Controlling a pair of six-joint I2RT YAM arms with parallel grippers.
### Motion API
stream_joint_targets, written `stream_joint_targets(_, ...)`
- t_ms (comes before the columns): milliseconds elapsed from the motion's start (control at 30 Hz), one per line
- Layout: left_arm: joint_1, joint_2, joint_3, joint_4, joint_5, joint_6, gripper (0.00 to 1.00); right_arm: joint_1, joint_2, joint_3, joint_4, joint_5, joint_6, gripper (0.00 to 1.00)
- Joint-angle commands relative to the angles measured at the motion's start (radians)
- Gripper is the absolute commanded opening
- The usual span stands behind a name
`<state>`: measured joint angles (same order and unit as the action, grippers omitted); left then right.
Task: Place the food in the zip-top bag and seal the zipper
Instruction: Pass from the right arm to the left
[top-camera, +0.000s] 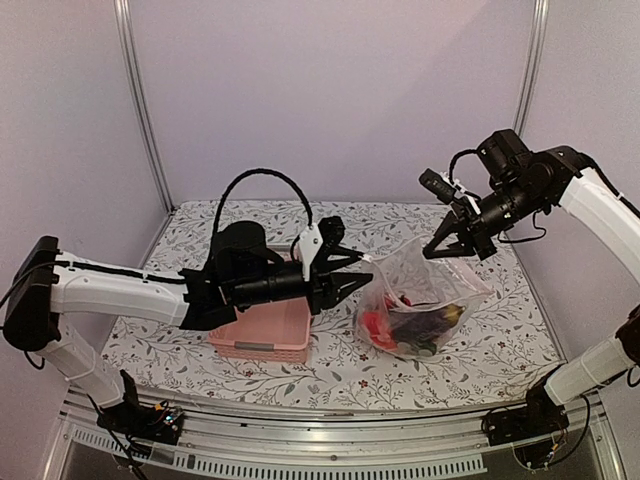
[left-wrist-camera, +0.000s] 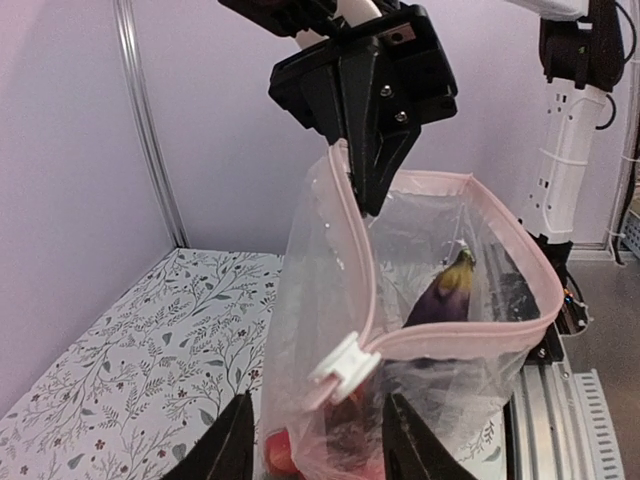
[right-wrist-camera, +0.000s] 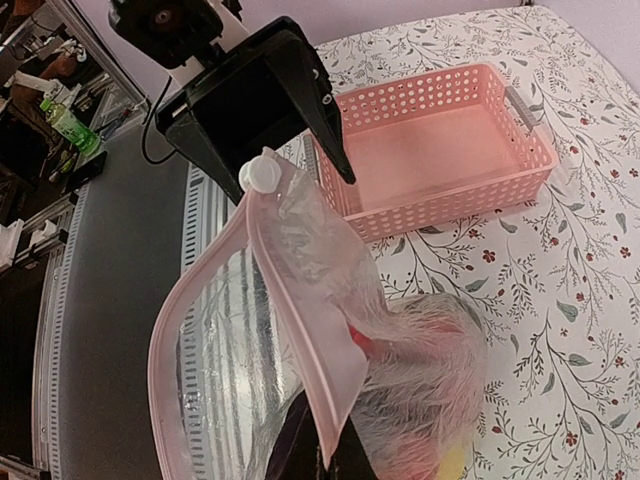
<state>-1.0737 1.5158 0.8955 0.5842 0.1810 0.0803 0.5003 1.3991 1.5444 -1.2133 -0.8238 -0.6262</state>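
The clear zip-top bag (top-camera: 420, 300) hangs between my two grippers with its mouth open. Its pink zipper (left-wrist-camera: 470, 335) is closed only at the end by the white slider (left-wrist-camera: 345, 365). The food is inside it: a purple eggplant (left-wrist-camera: 447, 290), red pieces (top-camera: 376, 325) and something yellow (right-wrist-camera: 452, 462). My left gripper (left-wrist-camera: 318, 405) is open, with a finger on either side of the bag just below the slider; it also shows in the top view (top-camera: 358, 278). My right gripper (right-wrist-camera: 345, 470) is shut on the zipper edge at the far end and holds it up (top-camera: 438, 250).
The pink lattice basket (top-camera: 262, 338) stands empty on the floral tablecloth under my left arm, left of the bag; its rim shows in the right wrist view (right-wrist-camera: 440, 205). The metal rail of the near table edge (top-camera: 330, 455) runs along the front.
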Motion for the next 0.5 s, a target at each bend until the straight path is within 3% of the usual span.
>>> stream_joint_targets(0,0.021,0.054,0.052,0.031,0.112,0.001,0.4,0.009,-0.03,-0.013,-0.014,-0.018,-0.027,0.0)
stream_joint_targets(100,0.023,0.075,0.066,0.034,0.133,0.001,0.33,0.009,-0.03,-0.013,-0.012,-0.017,-0.027,0.0)
stream_joint_targets(300,0.029,0.082,0.072,0.051,0.119,-0.012,0.02,0.01,-0.021,0.001,0.002,0.007,-0.009,0.0)
stream_joint_targets(467,0.029,0.052,0.076,0.027,0.037,-0.046,0.0,0.015,-0.025,0.068,0.021,0.087,0.049,0.09)
